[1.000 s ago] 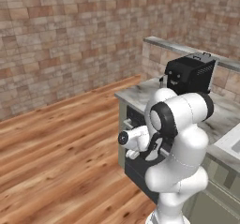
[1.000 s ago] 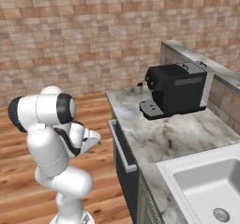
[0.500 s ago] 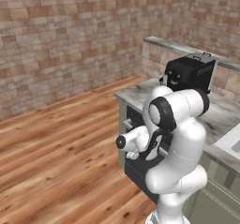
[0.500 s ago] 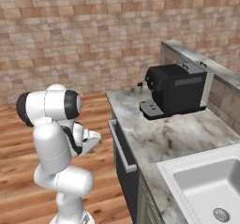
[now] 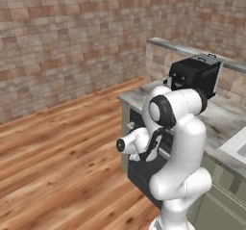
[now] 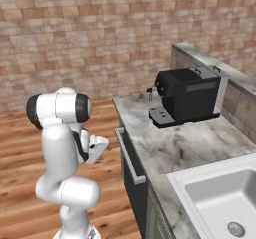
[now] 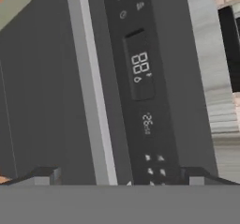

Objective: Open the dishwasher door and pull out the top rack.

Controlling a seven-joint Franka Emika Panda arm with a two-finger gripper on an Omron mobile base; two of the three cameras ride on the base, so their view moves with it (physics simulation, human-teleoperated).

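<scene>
Right now the gripper point(image 7: 119, 176) faces the dishwasher door point(image 7: 42, 92), jaws spread wide, grasping nothing. Silver bar handle point(image 7: 91, 87) runs 12 to 6 between the fingertips point(image 7: 47, 174), control strip point(image 7: 138, 78) at 1 o'clock; door closed under the counter point(image 6: 175, 148).

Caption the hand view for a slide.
Open gripper faces the closed dark grey dishwasher door, its long silver bar handle running between the fingertips.
</scene>
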